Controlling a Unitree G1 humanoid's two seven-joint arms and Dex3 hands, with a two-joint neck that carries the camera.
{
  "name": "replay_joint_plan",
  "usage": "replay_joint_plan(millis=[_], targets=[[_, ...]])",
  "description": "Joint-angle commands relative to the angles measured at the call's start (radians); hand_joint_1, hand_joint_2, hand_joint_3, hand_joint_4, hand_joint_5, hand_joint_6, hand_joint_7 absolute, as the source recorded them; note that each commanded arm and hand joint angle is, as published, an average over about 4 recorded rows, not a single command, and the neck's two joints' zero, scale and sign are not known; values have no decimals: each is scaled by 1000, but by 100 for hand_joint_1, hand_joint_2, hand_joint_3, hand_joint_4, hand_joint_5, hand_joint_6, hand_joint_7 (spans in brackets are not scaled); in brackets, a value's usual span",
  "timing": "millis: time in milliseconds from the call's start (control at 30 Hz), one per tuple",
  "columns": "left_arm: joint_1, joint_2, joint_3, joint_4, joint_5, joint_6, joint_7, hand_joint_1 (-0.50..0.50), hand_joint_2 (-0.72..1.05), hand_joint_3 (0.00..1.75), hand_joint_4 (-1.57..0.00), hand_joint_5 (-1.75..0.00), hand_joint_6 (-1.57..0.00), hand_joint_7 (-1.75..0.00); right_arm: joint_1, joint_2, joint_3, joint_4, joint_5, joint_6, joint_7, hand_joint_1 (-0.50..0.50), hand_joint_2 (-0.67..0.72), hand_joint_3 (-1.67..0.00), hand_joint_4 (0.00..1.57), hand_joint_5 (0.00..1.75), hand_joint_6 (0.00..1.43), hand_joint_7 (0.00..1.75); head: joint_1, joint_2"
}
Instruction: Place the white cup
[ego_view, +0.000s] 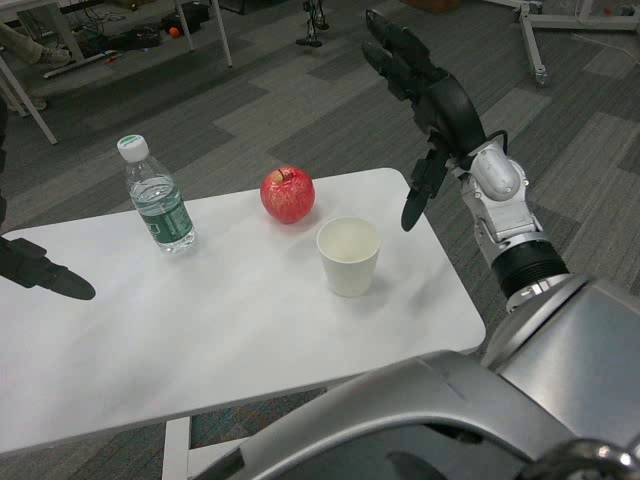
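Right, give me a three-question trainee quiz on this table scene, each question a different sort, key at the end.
1. True or false: the right hand holds the white cup.
2. Which thing stands nearest the white cup? A) the water bottle B) the red apple C) the left hand
3. Fill in: the white cup stands upright on the white ____.

Key:
1. False; the hand is raised, fingers spread, apart from the cup.
2. B.
3. Table.
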Motion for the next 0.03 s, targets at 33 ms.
replay_joint_plan(millis=[33], targets=[[-21, -4, 0, 4, -10, 6, 9, -50, -64, 9, 0, -31, 0, -14, -18, -1, 8, 11, 10, 7, -1, -46, 72, 0, 0, 0, 0, 0, 6, 1]])
